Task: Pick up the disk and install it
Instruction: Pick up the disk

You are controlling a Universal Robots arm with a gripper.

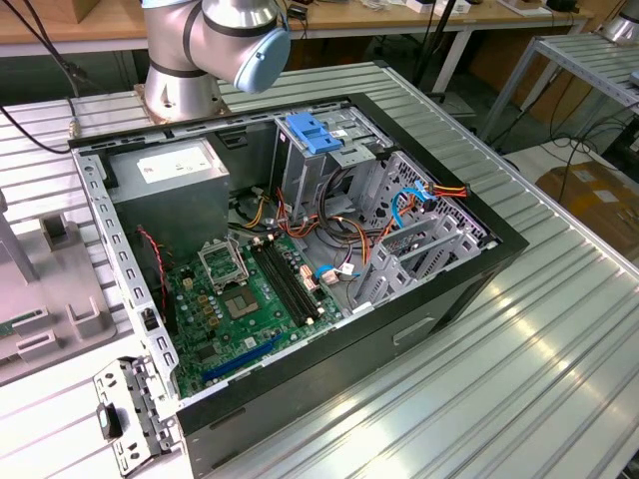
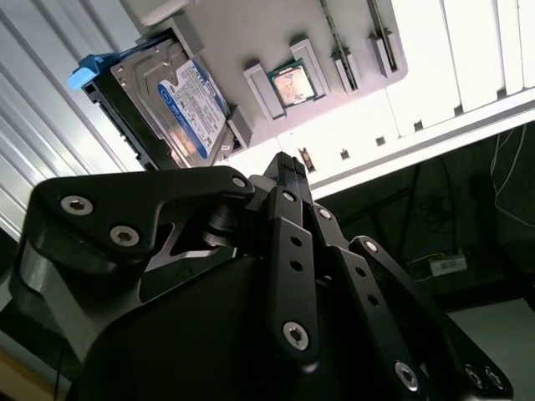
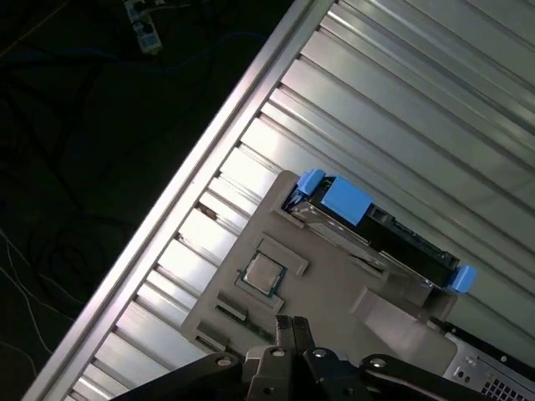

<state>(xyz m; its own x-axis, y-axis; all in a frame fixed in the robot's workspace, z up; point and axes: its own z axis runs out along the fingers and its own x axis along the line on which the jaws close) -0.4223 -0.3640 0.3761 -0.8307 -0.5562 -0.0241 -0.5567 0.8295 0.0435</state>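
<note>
disk (image 2: 185,104) on edge in grey tray (image 2: 251,33), closed gripper (image 2: 287,163) nearby

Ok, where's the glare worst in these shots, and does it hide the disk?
Second wrist view: the table beside the grey tray is washed out white, but the disk is evenly lit; the gripper is dark in front. First wrist view: bright streaks on the table slats, floor in deep shadow. Exterior view: even light, just a mild sheen.
</note>
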